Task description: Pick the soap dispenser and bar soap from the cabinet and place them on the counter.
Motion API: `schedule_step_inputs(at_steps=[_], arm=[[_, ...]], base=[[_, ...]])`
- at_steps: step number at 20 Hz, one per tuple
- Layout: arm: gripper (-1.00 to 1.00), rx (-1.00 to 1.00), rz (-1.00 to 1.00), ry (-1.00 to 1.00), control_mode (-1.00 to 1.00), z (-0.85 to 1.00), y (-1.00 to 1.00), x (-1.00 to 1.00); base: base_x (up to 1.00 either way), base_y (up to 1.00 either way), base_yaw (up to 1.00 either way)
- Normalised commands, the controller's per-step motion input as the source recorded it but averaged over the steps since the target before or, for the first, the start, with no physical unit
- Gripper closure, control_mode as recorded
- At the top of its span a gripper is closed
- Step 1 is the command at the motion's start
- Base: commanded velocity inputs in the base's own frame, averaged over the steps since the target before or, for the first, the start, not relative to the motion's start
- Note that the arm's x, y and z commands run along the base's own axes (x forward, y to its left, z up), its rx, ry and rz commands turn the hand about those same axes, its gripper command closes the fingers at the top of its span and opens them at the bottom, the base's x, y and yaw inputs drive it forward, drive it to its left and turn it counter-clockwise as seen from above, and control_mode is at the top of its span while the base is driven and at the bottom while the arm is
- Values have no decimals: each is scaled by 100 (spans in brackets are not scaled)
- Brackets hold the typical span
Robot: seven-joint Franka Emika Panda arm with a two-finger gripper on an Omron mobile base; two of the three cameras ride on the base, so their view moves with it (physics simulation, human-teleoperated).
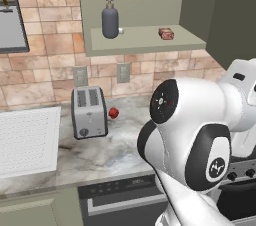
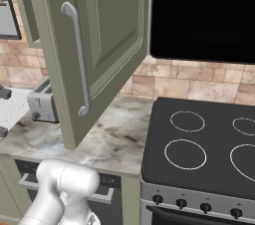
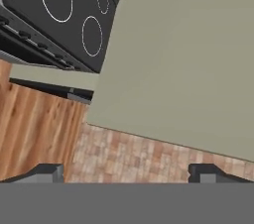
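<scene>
The sage-green cabinet (image 1: 150, 42) stands open, its door (image 2: 99, 45) swung out to the right. On its lower shelf the dark grey-blue soap dispenser (image 1: 110, 20) stands upright at the left. The reddish-pink bar soap (image 1: 166, 33) lies farther right on the same shelf. Below runs the marbled counter (image 1: 100, 152). My gripper (image 3: 128, 174) is open, its two fingertips (image 3: 49, 172) wide apart with nothing between them. It faces the flat green door panel (image 3: 183, 59), well away from both soaps. My white arm (image 1: 190, 135) fills the lower right of the left base view.
A small white cylinder (image 1: 120, 31) sits just right of the dispenser. A silver toaster (image 1: 89, 112) and a red ball (image 1: 113, 113) stand on the counter below the cabinet. The black stovetop (image 2: 204, 144) lies to the right, and the door's long bar handle (image 2: 79, 59) juts toward me.
</scene>
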Motion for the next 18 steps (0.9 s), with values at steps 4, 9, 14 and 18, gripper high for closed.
schedule_step_inputs(at_steps=[4, 9, 14, 18], arm=[[-100, -1, 2, -1, -100, -1, -34, 7], [-100, -2, 0, 2, -100, 1, -25, 7], [-100, -2, 0, 1, -100, 0, -22, 5], [-100, -2, 0, 2, -100, 0, -22, 5]], base=[[0, 0, 0], [0, 0, 0], [0, 0, 0], [0, 0, 0]])
